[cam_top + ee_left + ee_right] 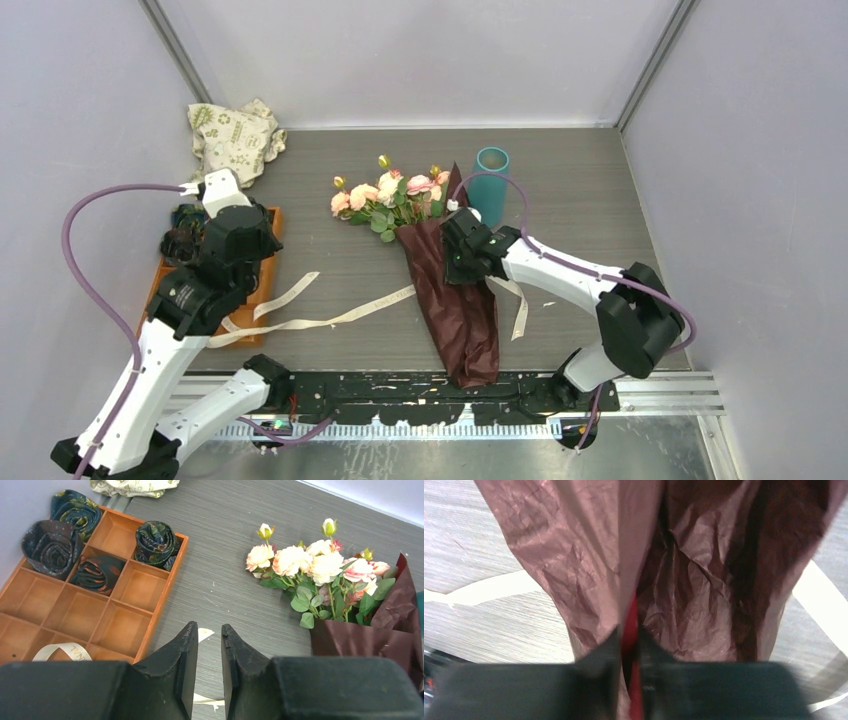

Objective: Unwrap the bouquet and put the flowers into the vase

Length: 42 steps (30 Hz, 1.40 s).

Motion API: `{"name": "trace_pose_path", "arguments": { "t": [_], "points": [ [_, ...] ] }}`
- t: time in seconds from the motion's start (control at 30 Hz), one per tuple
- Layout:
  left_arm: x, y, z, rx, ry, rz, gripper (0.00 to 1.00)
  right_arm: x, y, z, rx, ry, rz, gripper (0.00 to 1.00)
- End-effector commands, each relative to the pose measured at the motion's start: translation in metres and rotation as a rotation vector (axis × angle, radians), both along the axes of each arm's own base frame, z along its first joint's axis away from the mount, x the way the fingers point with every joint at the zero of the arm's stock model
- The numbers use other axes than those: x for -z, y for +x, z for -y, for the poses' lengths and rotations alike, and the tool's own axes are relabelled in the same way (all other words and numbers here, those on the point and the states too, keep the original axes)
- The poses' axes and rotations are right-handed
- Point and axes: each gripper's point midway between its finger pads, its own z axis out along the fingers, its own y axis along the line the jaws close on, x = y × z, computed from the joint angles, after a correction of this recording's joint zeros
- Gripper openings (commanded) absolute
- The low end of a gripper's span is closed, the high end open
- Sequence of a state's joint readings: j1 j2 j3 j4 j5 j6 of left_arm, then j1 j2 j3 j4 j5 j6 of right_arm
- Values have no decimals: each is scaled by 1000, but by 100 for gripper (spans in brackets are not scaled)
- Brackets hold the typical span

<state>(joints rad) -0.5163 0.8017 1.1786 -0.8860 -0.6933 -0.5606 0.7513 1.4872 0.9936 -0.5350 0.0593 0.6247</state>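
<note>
Because the right jaws pinch only a thin fold of the wrapping paper (574,555), we think it can tear or slip out, or drag the whole bouquet (415,235) against the vase (490,180) just beside it on the bench (620,200) and tip it. The left jaws stand a little apart, empty. The ribbon (62,651) bears small letters that we cannot read.

Stems of the flowers (385,195) lie hidden inside the wrapping paper (457,312).
</note>
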Motion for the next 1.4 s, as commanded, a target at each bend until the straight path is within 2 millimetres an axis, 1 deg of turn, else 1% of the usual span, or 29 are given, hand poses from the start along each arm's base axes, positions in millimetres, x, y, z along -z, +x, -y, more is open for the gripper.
{"name": "trace_pose_path", "arguments": {
  "t": [0.0, 0.03, 0.07, 0.17, 0.23, 0.3, 0.37, 0.4, 0.43, 0.47, 0.6, 0.7, 0.77, 0.87, 0.97, 1.0, 1.03, 1.07, 1.13, 1.23, 1.3, 1.37],
  "points": [
    [-17, -1, 1, 11, -43, 71, 25, -21, 11, -29, -36, 99, 53, 6],
    [-17, -2, 0, 11, -45, 72, 25, -25, 11, -34, -49, 102, 66, 1],
    [-19, -3, 0, 10, -49, 76, 25, -33, 11, -42, -68, 110, 90, 1],
    [-25, -8, -4, 5, -54, 84, 25, -54, 1, -72, -157, 126, 148, 1],
    [-31, -11, -7, -5, -53, 94, 25, -60, -8, -95, -218, 136, 153, 1],
    [-35, -15, -12, -16, -51, 103, 25, -56, -19, -118, -282, 145, 133, 1],
    [-37, -18, -15, -22, -49, 109, 25, -45, -28, -138, -332, 132, 101, 3],
    [-38, -20, -16, -25, -48, 112, 25, -37, -36, -148, -368, 131, 69, 6],
    [-38, -21, -17, -26, -48, 115, 25, -23, -40, -156, -392, 115, 31, 12],
    [-37, -22, -19, -29, -47, 115, 25, -15, -43, -163, -407, 109, 10, 18],
    [-35, -25, -21, -32, -44, 111, 25, 20, -54, -183, -464, 96, -69, 33],
    [-34, -25, -20, -31, -43, 109, 26, 33, -63, -191, -491, 114, -112, 46],
    [-33, -24, -19, -23, -46, 106, 26, 34, -65, -190, -500, 115, -114, 51],
    [-27, -20, -12, -5, -58, 98, 26, 21, -65, -181, -502, 106, -73, 60],
    [-15, -14, -2, 20, -76, 79, 26, -7, -63, -168, -493, 104, -8, 65],
    [-12, -11, 2, 32, -83, 72, 27, -21, -62, -163, -487, 108, 16, 68],
    [-8, -8, 6, 42, -88, 65, 26, -38, -63, -157, -485, 120, 48, 69],
    [-3, -5, 10, 53, -93, 54, 26, -49, -64, -151, -482, 124, 69, 69],
    [5, 0, 19, 76, -103, 35, 26, -70, -64, -137, -462, 129, 115, 71],
    [17, 7, 28, 96, -111, 6, 24, -96, -60, -113, -407, 115, 200, 74],
    [25, 11, 33, 107, -113, -10, 23, -104, -56, -94, -364, 84, 241, 76],
    [31, 13, 35, 110, -112, -20, 22, -105, -50, -74, -313, 19, 271, 77]
  ]
}}
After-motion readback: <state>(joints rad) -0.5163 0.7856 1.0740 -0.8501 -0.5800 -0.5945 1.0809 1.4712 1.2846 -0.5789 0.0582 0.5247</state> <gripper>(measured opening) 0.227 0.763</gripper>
